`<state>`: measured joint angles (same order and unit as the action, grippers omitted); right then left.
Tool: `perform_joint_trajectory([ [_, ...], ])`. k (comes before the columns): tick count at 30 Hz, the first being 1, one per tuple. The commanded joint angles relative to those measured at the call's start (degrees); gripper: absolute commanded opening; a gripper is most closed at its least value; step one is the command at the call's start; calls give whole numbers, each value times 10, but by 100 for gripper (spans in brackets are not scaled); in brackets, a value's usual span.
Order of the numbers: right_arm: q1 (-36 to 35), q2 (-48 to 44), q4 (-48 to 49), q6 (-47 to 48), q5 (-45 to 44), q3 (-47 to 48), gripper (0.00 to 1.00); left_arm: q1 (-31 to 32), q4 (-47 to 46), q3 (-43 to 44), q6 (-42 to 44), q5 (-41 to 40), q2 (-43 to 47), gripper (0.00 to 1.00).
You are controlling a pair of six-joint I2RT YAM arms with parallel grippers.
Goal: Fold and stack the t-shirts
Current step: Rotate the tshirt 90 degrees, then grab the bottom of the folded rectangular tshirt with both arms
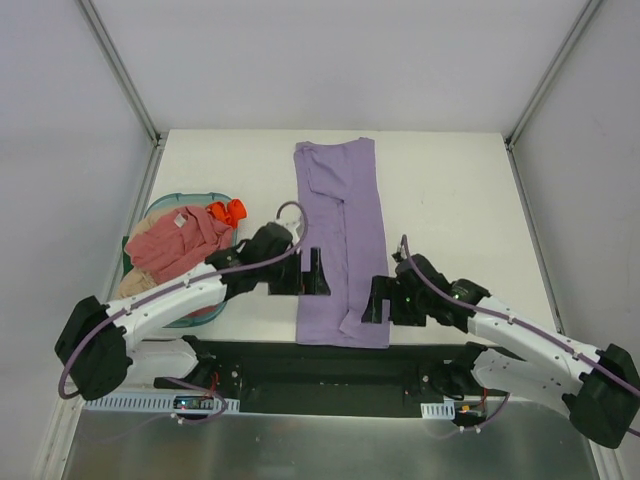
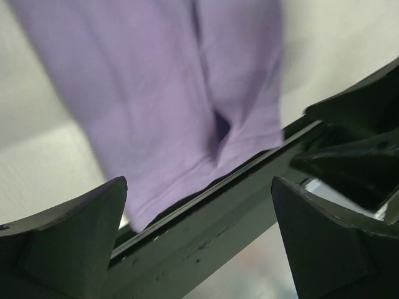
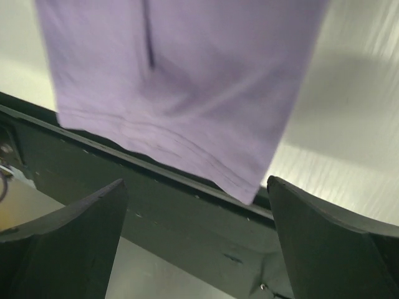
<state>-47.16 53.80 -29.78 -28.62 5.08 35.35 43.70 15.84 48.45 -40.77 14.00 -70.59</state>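
scene: long-folded lavender-purple cloth t-shirt [image 1: 340,240] lies mid white desk [image 1: 450,200], near hem lapping the black base rail [image 1: 300,365] | grippers: left gripper [image 1: 313,272] and right gripper [image 1: 376,300] flank the hem, both spread wide, holding nothing | risk: uneven pinches could skew the strip, spill tucked sleeves, or snag hem on rail

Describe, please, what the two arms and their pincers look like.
The left arm and right arm have white shells, black joints and a mauve cable along each. The left pincer and right pincer are black, with two wedge-shaped fingers.
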Motion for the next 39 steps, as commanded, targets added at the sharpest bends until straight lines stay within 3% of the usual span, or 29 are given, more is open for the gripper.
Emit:
perform_joint_trajectory([
  [1, -18, -20, 32, -74, 60, -61, 98, 45, 24, -125, -82, -56, 72, 99],
  [4, -33, -7, 4, -94, 25, -63, 99, 67, 23, -185, -126, -64, 118, 97],
  [8, -49, 25, 14, -109, 12, -68, 88, 85, 11, -217, -156, -81, 142, 92],
  [10, -57, 44, 15, -114, 11, -65, 82, 91, -1, -222, -162, -81, 135, 84],
  [20, -74, 77, -22, -143, -41, -63, 53, 126, -38, -220, -183, -93, 56, 60],
  [30, -74, 104, 3, -153, -34, -73, 47, 146, -39, -214, -204, -136, 0, 50],
  [33, -77, 110, 10, -153, -30, -76, 40, 147, -40, -207, -203, -136, -17, 32],
  [36, -78, 105, 10, -158, -35, -84, 27, 148, -39, -209, -206, -154, -24, 23],
  [39, -78, 89, 8, -167, -39, -98, 1, 148, -39, -215, -207, -146, -24, 4],
])
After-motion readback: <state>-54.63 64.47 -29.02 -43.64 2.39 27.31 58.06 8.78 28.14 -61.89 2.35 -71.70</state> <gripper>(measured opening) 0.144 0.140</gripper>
